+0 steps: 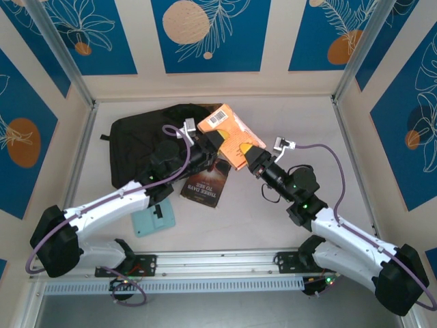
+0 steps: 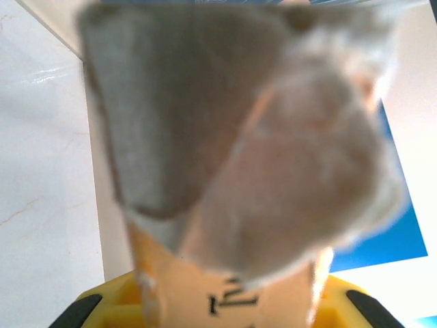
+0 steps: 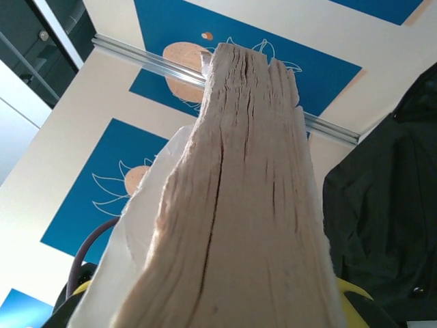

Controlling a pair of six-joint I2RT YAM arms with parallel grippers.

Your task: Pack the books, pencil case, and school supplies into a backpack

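Book [image 1: 225,123], clamped by both left pincer [image 1: 210,141] and right pincer [image 1: 250,154], spans between them; we fear torn pages if they diverge.

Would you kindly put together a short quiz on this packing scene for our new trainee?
1. True or false: the orange book lies flat on the table.
2. Which thing lies nearest the left arm's base? A: the backpack. B: the light-teal piece. C: the dark brown book.
3. Name the book that lies flat on the table near the backpack.
Key: 1 false, it is raised and tilted between the left gripper and the right gripper. 2 B. 3 the dark brown book.
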